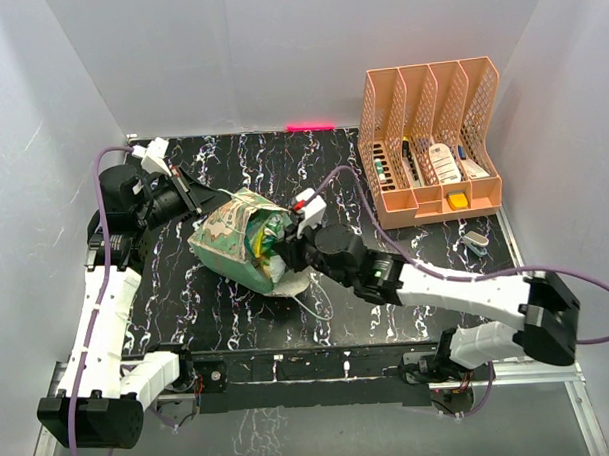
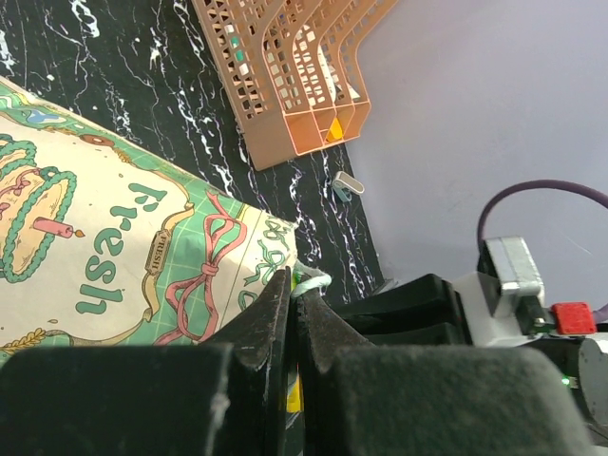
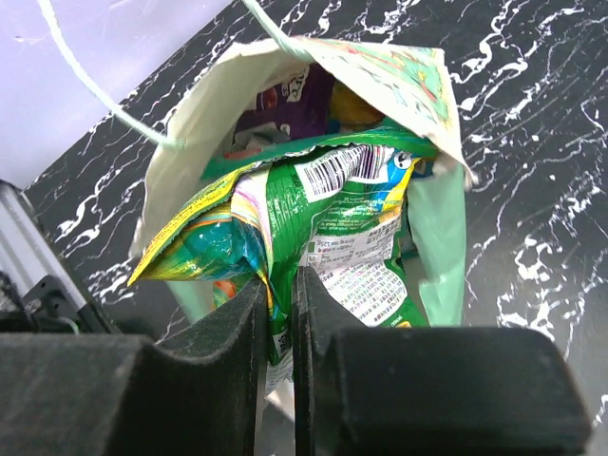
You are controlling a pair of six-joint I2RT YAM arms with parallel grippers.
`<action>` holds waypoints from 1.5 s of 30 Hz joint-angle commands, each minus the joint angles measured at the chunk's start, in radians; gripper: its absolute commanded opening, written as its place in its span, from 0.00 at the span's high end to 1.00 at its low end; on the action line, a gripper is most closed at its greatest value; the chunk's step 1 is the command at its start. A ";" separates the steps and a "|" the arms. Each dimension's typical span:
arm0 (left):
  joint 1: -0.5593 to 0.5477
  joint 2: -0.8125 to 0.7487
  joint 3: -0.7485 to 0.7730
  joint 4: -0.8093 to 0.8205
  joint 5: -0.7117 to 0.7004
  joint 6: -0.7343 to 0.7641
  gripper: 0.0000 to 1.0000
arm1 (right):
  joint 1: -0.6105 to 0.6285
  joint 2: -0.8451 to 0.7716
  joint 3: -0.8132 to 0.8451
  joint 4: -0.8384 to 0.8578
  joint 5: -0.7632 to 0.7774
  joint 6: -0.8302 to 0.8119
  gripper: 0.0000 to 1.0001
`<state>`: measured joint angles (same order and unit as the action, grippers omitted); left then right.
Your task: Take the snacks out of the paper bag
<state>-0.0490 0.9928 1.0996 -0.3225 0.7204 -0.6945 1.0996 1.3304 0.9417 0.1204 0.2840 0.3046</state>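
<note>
Paper bag lies on its side left of the middle of the tabletop. Its long axis runs roughly left to right, with the mouth gaping toward the right edge and the closed bottom toward the left edge. The left tool is pinched tight on the bag's white string handle, on the side facing the far-left corner. The right tool reaches into the mouth, its fingers closed on the film of a green packet that sticks out of the opening; a purple packet sits deeper inside. Bare tabletop shows between the bag and the near edge. A peach organizer stands in the far-right corner, well apart from the bag.
</note>
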 commanded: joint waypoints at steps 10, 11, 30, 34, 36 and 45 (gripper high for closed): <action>-0.002 -0.003 0.039 -0.048 -0.050 0.058 1.00 | 0.001 -0.430 -0.031 -0.298 0.189 0.047 0.93; -0.003 -0.004 0.040 -0.050 -0.051 0.058 1.00 | 0.000 -0.425 -0.018 -0.328 0.257 0.048 0.93; -0.002 -0.014 0.051 -0.062 -0.047 0.038 1.00 | -0.592 0.436 0.476 -0.453 0.162 0.058 0.93; -0.002 -0.015 0.065 -0.092 -0.053 0.059 1.00 | -0.629 0.613 0.630 -0.505 0.133 0.061 0.93; -0.002 -0.014 0.065 -0.094 -0.050 0.060 1.00 | -0.643 0.686 0.703 -0.540 0.133 0.055 0.93; -0.002 -0.016 0.054 -0.082 -0.039 0.052 1.00 | -0.675 0.891 0.882 -0.596 0.119 -0.004 0.92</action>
<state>-0.0494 0.9936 1.1240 -0.4164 0.6579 -0.6395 0.4351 2.1796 1.7405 -0.4702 0.4072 0.3298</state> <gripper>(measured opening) 0.014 0.120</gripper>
